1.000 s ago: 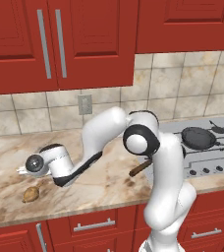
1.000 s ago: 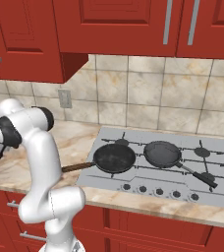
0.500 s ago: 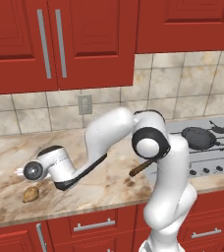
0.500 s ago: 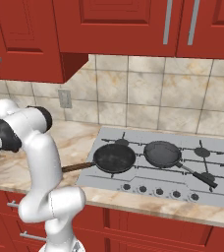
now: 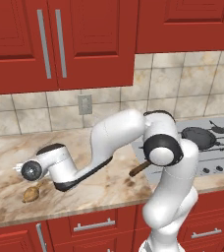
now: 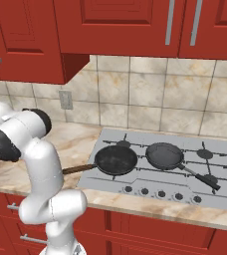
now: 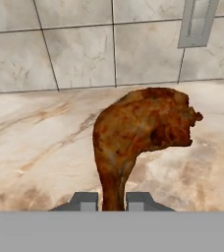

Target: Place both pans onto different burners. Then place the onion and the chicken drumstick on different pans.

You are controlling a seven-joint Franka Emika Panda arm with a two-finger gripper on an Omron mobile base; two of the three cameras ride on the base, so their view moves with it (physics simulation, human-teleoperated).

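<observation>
My gripper [image 7: 111, 201] is shut on the thin bone end of the chicken drumstick [image 7: 141, 125], which stands up reddish-brown over the marble counter, facing the tiled wall. In the left base view the gripper [image 5: 23, 169] hangs far left, just above the tan onion [image 5: 31, 193] lying on the counter. Both pans sit on the cooktop [image 6: 222, 149]. The wider black pan [image 6: 115, 159], with its wooden handle pointing left, is on a left burner. The smaller dark-grey pan [image 6: 164, 155] is on the middle one. Both pans are empty.
A free burner [image 6: 205, 154] shows at the cooktop's right. A row of knobs [image 6: 160, 193] lines its front edge. A wall outlet [image 5: 85, 104] is set in the tiles above the counter. My own arm [image 5: 119, 138] stretches between the onion and the stove.
The hand has sunk a little toward the counter at the far left. The elbow has swung right, toward the stove. The onion and pans have not moved.
</observation>
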